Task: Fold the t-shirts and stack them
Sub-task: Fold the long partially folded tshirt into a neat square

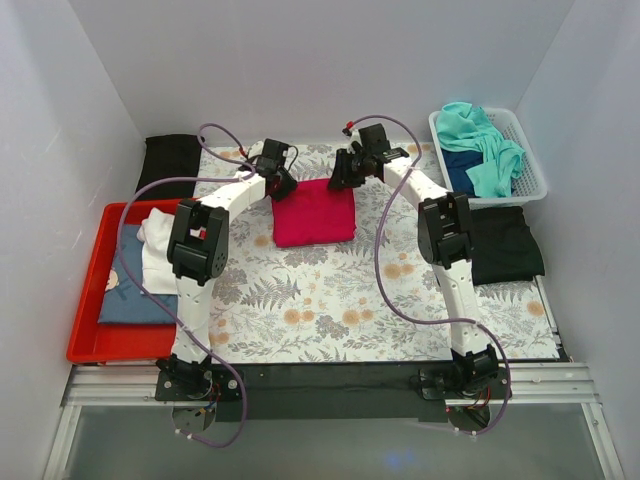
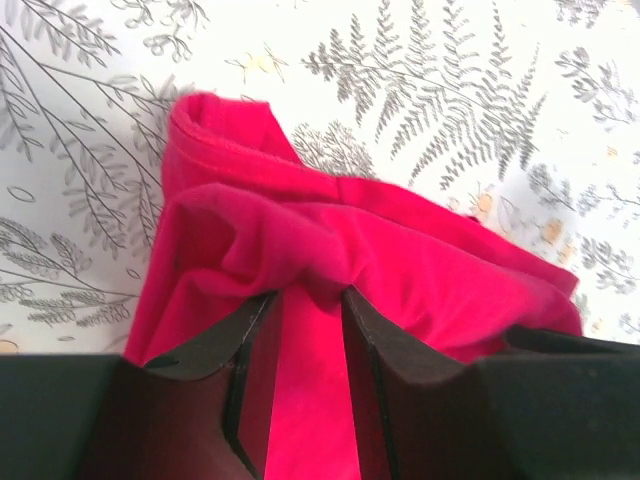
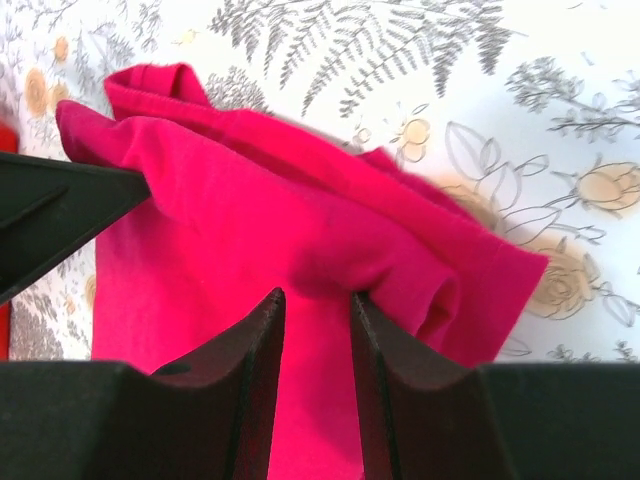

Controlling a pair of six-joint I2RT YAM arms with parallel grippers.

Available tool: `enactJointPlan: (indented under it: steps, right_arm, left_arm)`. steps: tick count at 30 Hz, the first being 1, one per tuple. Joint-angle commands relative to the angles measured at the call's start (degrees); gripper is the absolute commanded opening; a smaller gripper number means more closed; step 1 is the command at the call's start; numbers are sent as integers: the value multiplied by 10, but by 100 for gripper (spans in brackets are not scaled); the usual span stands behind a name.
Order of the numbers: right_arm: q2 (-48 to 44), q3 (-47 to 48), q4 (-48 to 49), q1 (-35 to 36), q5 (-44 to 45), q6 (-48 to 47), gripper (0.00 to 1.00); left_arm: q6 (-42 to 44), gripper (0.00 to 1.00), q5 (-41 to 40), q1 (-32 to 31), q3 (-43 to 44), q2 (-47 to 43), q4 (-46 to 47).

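Observation:
The crimson-red t-shirt (image 1: 314, 218) lies folded at the back middle of the flowered table cover (image 1: 330, 310). My left gripper (image 1: 283, 184) is shut on the shirt's far left corner, with cloth bunched between its fingers in the left wrist view (image 2: 308, 292). My right gripper (image 1: 344, 180) is shut on the far right corner (image 3: 318, 293). The red shirt fills only part of both wrist views (image 2: 400, 270) (image 3: 250, 220). A black t-shirt (image 1: 505, 245) lies folded at the right. Teal (image 1: 482, 135) and navy (image 1: 463, 170) shirts lie in the basket.
A white basket (image 1: 535, 172) stands at the back right. A red tray (image 1: 88, 350) at the left holds folded blue (image 1: 125, 295) and white (image 1: 160, 245) clothes. A black folded cloth (image 1: 168, 162) lies at the back left. White walls close in three sides.

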Motion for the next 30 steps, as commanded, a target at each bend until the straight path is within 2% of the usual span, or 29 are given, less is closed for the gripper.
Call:
enactJointPlan:
  steps: [1,6,10,13,15,18,20,24,26,30]
  right_arm:
    - [12,46,20,-14,9,18,38]
    - [45,75,28,-35,12,37,39]
    - [37,63,27,-70,1,47,39]
    - [8,44,25,-96,-12,37,39]
    - [-25,34,14,-102,-9,11,39]
    - [-79,-9,4,-100,12,-14,39]
    - [-117,-40,-2,-100,26,-32,40]
    - [-150,-107,-23,-98,10,-58,47]
    - [-160,-121,-39,-95,3,-75,55]
    - [-175,-174,-40,-78,-4,-98,59]
  left_arm:
    - [14,29,-54,9,46,6,-16]
    - [14,28,-72,18,99,63,-64]
    - [3,27,-66,32,111,74,-104]
    - [15,26,-47,39,93,54,-86]
    - [55,26,-29,39,86,39,-43]
    - [104,31,-15,39,93,11,-12]
    - [131,39,-12,39,121,-1,-14]
    - [172,45,-21,40,139,-35,-39]
    - [175,49,-25,40,125,-51,-56]
    - [154,50,4,42,64,-111,-76]
